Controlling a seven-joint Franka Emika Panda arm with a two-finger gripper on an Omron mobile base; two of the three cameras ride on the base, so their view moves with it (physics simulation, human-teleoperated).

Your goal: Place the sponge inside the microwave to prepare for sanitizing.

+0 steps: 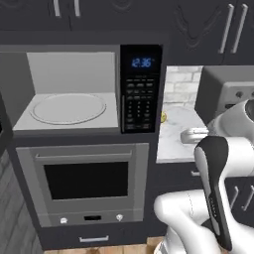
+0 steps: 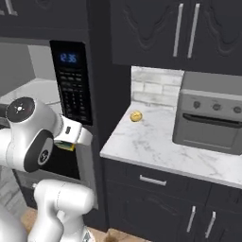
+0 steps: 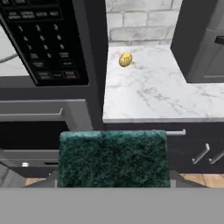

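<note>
between the fingers of the hand [image 2: 71,142], the sponge [image 3: 113,158] sits clamped, green side facing the camera.

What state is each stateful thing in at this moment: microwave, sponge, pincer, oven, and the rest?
microwave: door open, cavity empty, clock lit.
turntable: bare, nothing on it.
sponge: held in the pincer, green scouring side towards the hand camera, not yet inside the microwave.
pincer: shut on the sponge, in front of the keypad panel.
oven: door closed.
yellow lump: resting on the marble counter, untouched.
toaster oven: door closed.
</note>
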